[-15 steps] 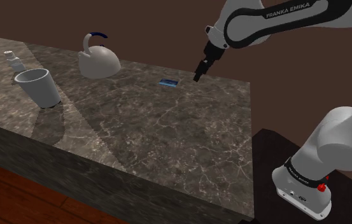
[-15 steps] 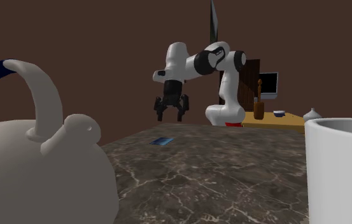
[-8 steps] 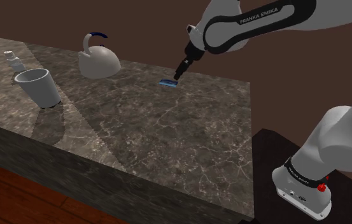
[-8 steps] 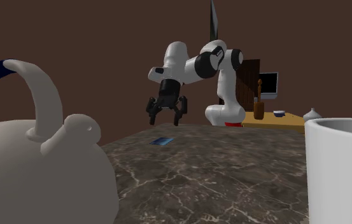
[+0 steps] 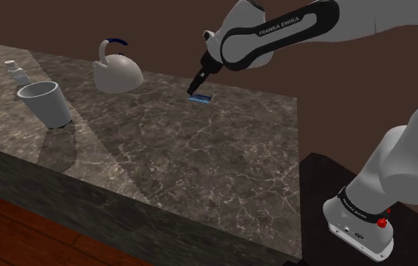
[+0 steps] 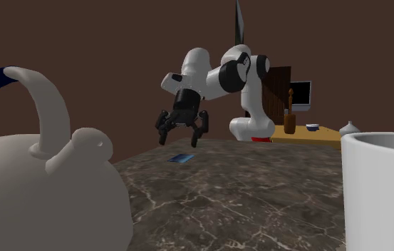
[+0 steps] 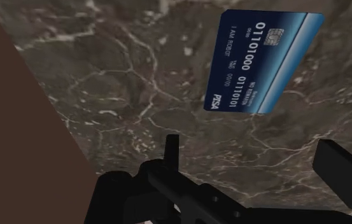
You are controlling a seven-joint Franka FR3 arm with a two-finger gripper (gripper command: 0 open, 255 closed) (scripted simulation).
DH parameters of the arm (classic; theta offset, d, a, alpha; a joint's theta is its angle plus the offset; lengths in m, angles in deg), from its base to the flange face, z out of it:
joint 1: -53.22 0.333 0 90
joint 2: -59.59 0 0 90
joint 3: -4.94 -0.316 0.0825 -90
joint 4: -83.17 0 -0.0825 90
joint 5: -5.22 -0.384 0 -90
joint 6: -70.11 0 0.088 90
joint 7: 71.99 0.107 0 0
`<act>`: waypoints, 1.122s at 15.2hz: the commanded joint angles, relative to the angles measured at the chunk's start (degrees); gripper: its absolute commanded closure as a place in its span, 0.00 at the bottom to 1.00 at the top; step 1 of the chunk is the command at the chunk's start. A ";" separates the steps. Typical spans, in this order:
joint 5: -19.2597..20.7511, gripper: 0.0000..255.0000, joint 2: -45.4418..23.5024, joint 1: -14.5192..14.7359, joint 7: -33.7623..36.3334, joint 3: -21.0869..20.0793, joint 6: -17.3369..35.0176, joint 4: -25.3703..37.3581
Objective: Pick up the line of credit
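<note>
Two black fingers (image 7: 171, 149) of the hand (image 6: 178, 140) are held spread wide apart, with nothing clasped between them. The hand (image 5: 193, 89) is seen tilted and hung in the air just above the card (image 5: 199, 98), and a clear gap is left between the fingertips and the card (image 6: 182, 157) in the second exterior view. In the wrist view the hand (image 7: 254, 149) is pointed down at the worktop (image 7: 117, 76), and the card (image 7: 263, 60) is found beyond the fingertips rather than between them. The card is laid flat; it is dark blue shading to lighter blue, and white digits, small white lettering and a chip are shown on its face.

The card is placed close to the far edge of the worktop (image 5: 199, 159), between the kettle (image 5: 116, 72) and the far corner on the stand's side. The worktop is drawn as dark stone with pale veins.

Farther along the same far edge, a pale kettle with a dark blue grip on its handle is set upright. Near the shoulder view's left end of the worktop a plain white cup (image 5: 46, 103) is stood, and a small white bottle (image 5: 17, 72) is seen just behind it. In the second exterior view the kettle (image 6: 45, 192) and the cup (image 6: 380, 192) are shown large in the foreground. The white arm (image 5: 290, 30) is reached over from its base on the dark stand (image 5: 320, 174) beside the worktop's end.
</note>
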 commanded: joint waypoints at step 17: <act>-1.53 1.00 -1.93 0.20 -1.61 -0.39 4.05 -1.98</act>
